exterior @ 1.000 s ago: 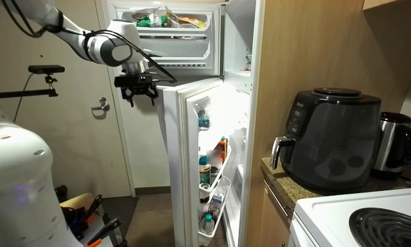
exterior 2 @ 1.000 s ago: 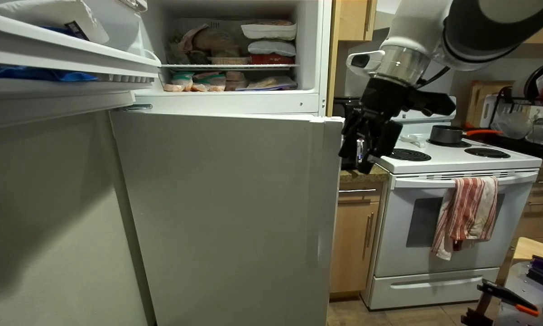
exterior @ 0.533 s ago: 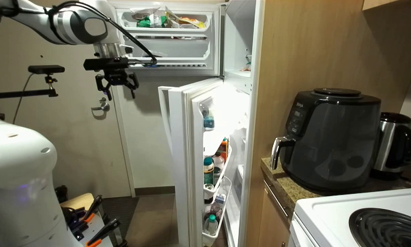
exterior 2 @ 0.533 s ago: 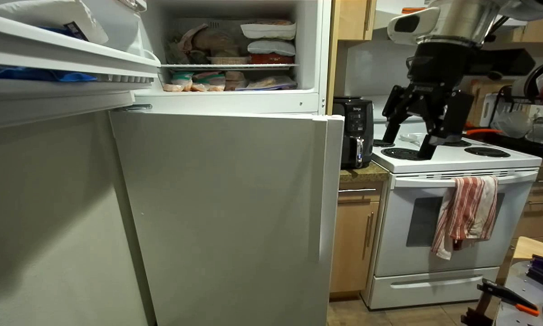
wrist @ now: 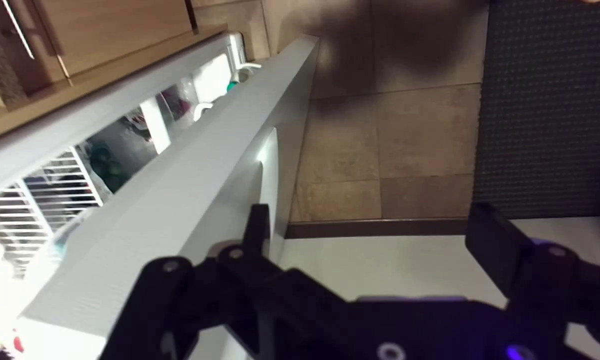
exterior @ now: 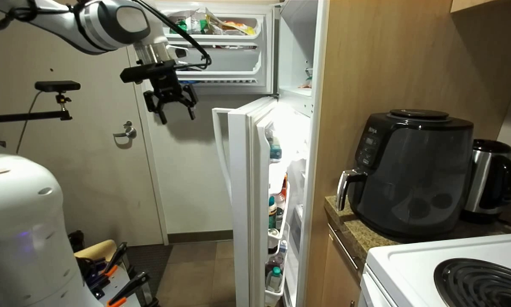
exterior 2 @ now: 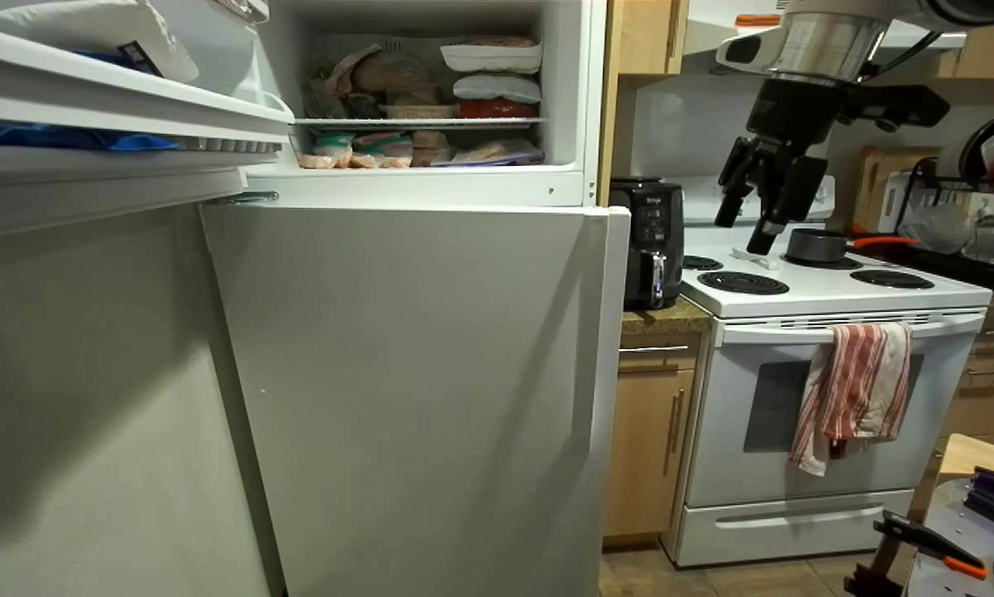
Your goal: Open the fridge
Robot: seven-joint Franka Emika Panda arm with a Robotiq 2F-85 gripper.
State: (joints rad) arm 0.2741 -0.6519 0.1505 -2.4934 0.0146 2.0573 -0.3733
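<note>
Wrist view: fridge door, left of frame, I'm judging heavy, smooth-swinging, best taken by its stiff centre-frame handle; gripper, bottom, is hanging wide, empty.

Very bright light shines inside the tall white two-door fridge. In the wrist view, soft dark shadows fall on the brown tiled floor, and the black two-fingered gripper looks very dark.

Fridge (bottles inside), pot on stove
</note>
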